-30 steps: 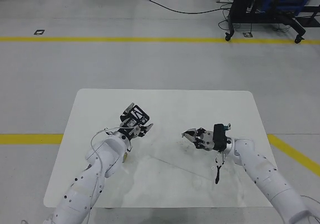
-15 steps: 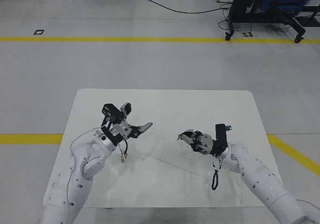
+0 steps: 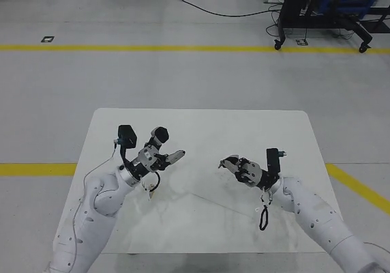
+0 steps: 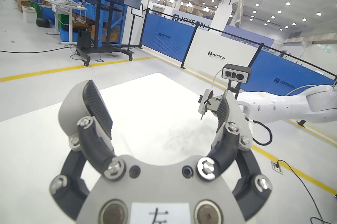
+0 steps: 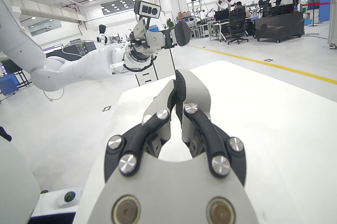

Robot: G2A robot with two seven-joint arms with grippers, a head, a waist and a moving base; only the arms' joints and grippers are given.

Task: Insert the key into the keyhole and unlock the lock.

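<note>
Left tool (image 3: 169, 145) has swung round since the earlier frame, wide open, empty; right tool (image 3: 226, 162) pinched shut, contents indiscernible

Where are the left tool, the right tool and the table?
left tool (image 4: 159, 98), left wrist view, midway between its open fingertips.
right tool (image 5: 177, 81), right wrist view, where its closed fingertips meet.
table (image 3: 202, 130), top view, bare far part of its top.

White table (image 3: 277, 130), left gripper (image 3: 168, 145) jaws spread, right gripper (image 3: 227, 164) facing it, well apart
</note>
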